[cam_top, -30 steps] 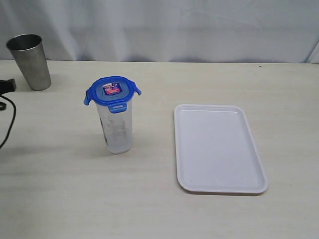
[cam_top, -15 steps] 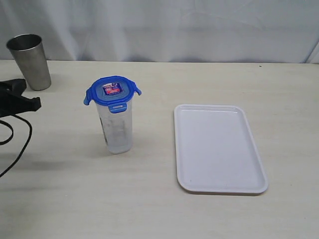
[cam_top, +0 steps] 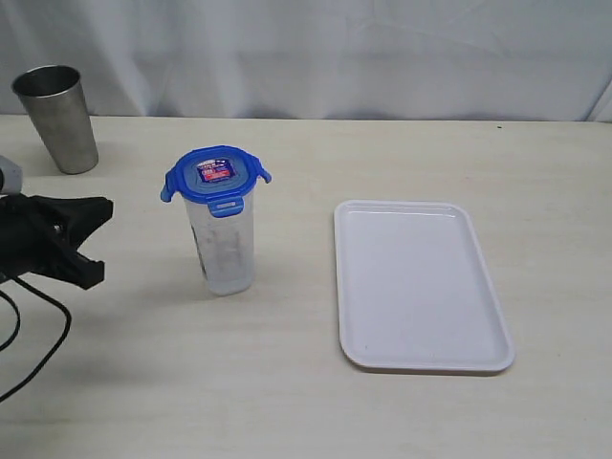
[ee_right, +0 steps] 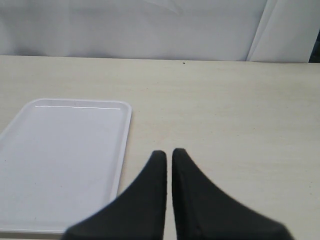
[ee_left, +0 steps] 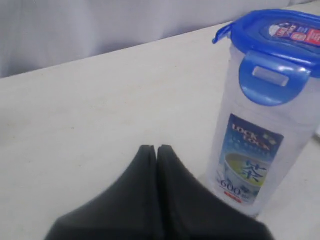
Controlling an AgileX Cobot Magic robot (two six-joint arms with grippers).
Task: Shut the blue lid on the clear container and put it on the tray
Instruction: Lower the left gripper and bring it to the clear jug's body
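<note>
Blue lid (cam_top: 215, 174) is sitting on the clear container (cam_top: 228, 253), left gripper (ee_left: 156, 148) hovering at its nine o'clock, clamped together and empty like the right gripper (ee_right: 169, 152).

Upright steel cup (cam_top: 57, 117); pale table (cam_top: 287, 402); white backdrop (cam_top: 335, 57)

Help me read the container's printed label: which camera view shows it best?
The left wrist view: the clear container stands close, its printed label facing the camera. The exterior view shows only a dark sliver; the right wrist view, nothing of it.

Tray (ee_right: 60, 160) partly out of frame
</note>
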